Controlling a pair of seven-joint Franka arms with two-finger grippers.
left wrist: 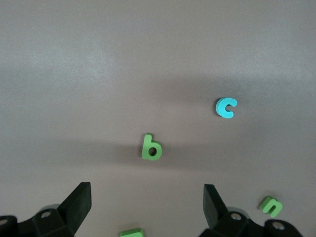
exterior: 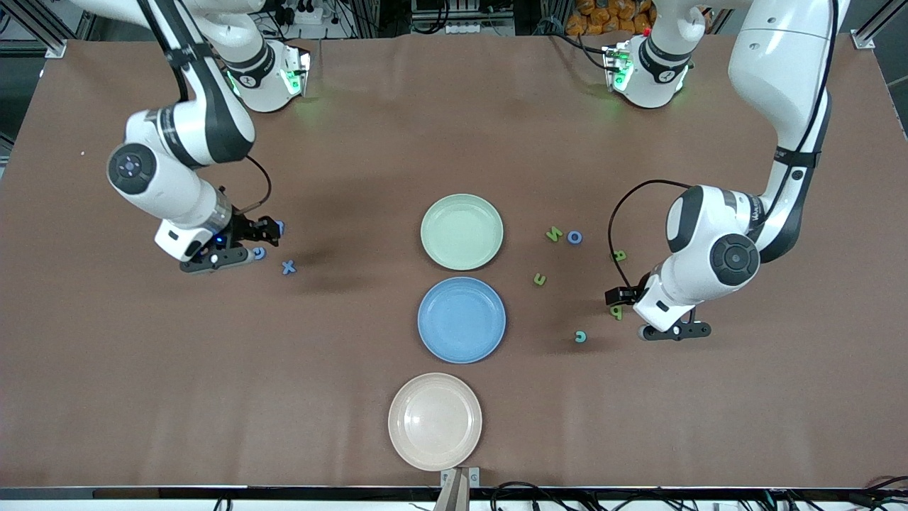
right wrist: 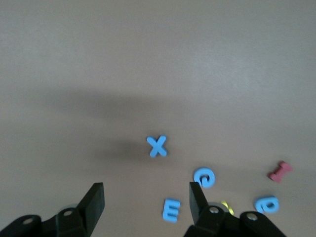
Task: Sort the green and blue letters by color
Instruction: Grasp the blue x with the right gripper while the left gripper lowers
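Green letters lie toward the left arm's end: an N (exterior: 554, 233), an n (exterior: 540, 279), one (exterior: 620, 255) by the left arm and a b (exterior: 616, 311). A blue o (exterior: 574, 237) and a teal c (exterior: 581, 336) lie among them. My left gripper (exterior: 631, 309) hangs open and empty over the b (left wrist: 151, 148); the c (left wrist: 226, 107) and n (left wrist: 271, 205) show too. My right gripper (exterior: 248, 245) hangs open and empty over blue letters: an x (exterior: 288, 267) (right wrist: 157, 146), a G (right wrist: 204, 177) and an E (right wrist: 171, 210).
Three plates stand in a row mid-table: green (exterior: 462, 231), blue (exterior: 462, 319) nearer the camera, beige (exterior: 435, 421) nearest. A dark red letter (right wrist: 280, 171), a yellow piece (right wrist: 226, 206) and another blue letter (right wrist: 266, 204) lie by the right gripper.
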